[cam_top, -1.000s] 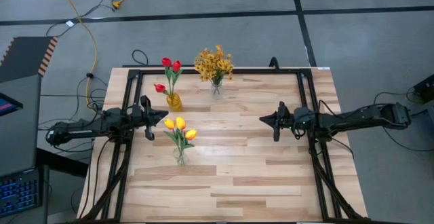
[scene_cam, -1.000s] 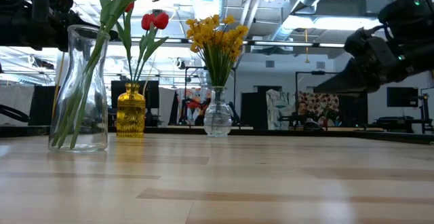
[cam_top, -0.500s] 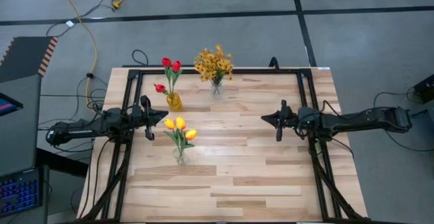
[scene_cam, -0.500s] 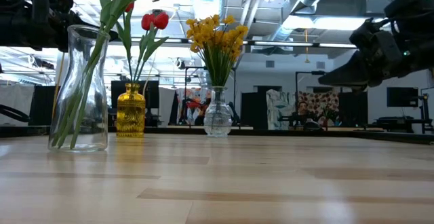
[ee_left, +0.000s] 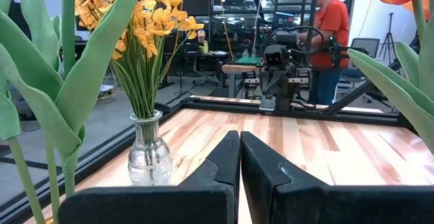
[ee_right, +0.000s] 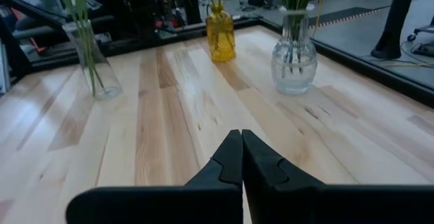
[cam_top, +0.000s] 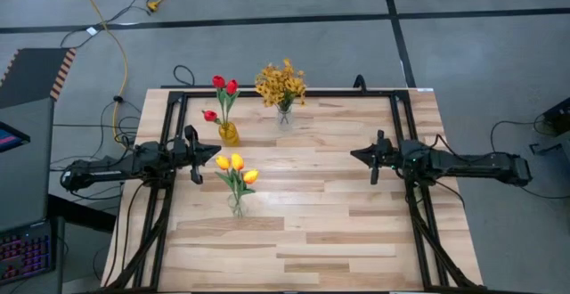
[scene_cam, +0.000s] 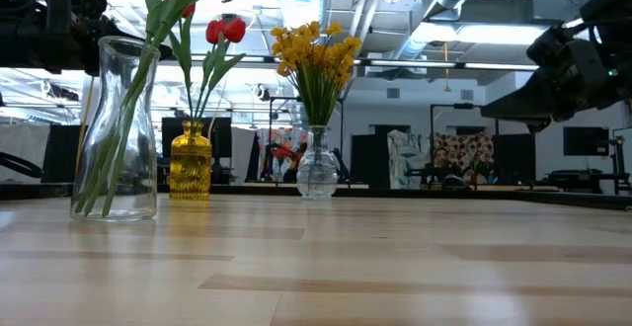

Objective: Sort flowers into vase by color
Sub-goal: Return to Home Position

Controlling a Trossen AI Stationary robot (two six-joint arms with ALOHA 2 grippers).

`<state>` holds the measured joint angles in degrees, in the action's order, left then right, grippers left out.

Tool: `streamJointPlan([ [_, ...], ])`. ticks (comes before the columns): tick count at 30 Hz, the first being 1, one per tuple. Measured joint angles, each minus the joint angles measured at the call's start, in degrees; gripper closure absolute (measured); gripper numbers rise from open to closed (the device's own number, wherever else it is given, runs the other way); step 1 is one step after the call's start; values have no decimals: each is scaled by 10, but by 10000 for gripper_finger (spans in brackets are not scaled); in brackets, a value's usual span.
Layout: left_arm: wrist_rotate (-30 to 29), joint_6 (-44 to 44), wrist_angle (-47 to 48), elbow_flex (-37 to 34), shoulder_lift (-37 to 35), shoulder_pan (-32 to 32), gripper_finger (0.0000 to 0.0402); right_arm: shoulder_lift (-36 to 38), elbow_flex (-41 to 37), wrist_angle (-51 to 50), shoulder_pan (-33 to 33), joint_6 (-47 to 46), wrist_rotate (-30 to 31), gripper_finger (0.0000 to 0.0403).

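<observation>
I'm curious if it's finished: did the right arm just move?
Yes. The right arm pulled back rightward, away from the clear vase of yellow blossoms.

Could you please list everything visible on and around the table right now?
red tulips: three, red, in the yellow vase, table's far left.
yellow-orange tulips: three, in the tall clear vase, left middle.
mustard blossoms: one bunch, in the round clear vase, far edge.
table: one, light wood.
person: one, orange-red shirt, room beyond.
left gripper: one, dark, shut, over table's left.
right gripper: one, dark, shut, over table's right.
</observation>
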<state>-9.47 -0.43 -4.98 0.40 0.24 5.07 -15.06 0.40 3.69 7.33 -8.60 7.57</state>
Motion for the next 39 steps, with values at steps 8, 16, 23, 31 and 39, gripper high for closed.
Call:
streamJointPlan([
  [8, 1, -2, 19, 0, 0, 0, 401, 27, 0, -12, 0, 5, -3, 375],
  [16, 5, 10, 19, 0, 0, 0, 401, 27, -1, -16, 0, 30, -3, 371],
  [23, 5, 12, 19, 0, 0, 0, 401, 27, -1, -16, 0, 46, -3, 368],
  [31, 7, -5, 19, 0, 0, 0, 401, 27, -1, -16, 0, 46, -2, 367],
  [39, 7, 3, 19, 0, 0, 0, 402, 27, -1, -16, 0, 45, -2, 367],
])
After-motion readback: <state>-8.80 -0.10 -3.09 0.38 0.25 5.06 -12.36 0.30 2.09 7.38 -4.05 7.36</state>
